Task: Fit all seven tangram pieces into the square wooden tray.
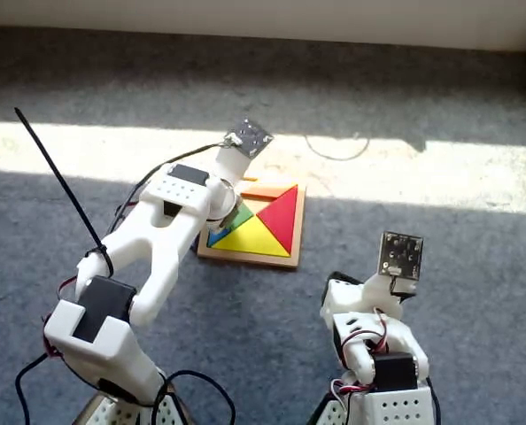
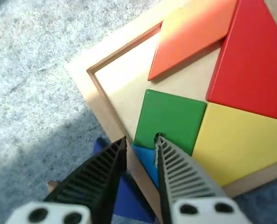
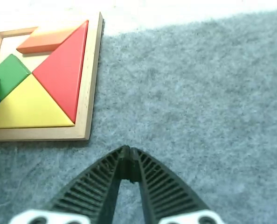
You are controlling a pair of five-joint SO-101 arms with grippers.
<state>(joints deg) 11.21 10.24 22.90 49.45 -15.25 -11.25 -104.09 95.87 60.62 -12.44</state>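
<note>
Where the high view is used for bearings, the square wooden tray (image 1: 291,232) lies on the grey carpet (image 1: 440,133) near the middle of the scene, half in a sunlit band.

1. Tray contents. The red triangle (image 2: 250,65) fills the 3 o'clock side and the yellow triangle (image 2: 236,144) the 6 o'clock side; the two touch along one edge. The green square (image 2: 171,116) sits at 9 o'clock, touching the yellow triangle. The orange piece (image 2: 194,32) lies along the 12 o'clock edge. A blue piece (image 2: 145,161) lies at 8 o'clock, against the green square. Bare tray floor shows toward 10 o'clock.

2. Left gripper (image 2: 140,139). It hovers over the tray's 9 o'clock rim. The jaws stand slightly apart, one fingertip at the rim, the other over the green square's corner. Nothing shows clamped between them. A darker blue piece (image 2: 127,198) lies on the carpet just outside the rim, under the gripper.

3. Right gripper (image 3: 129,163). It is clenched, tips touching, holding nothing, over bare carpet. The tray lies well apart from it, toward 10 o'clock.
</note>
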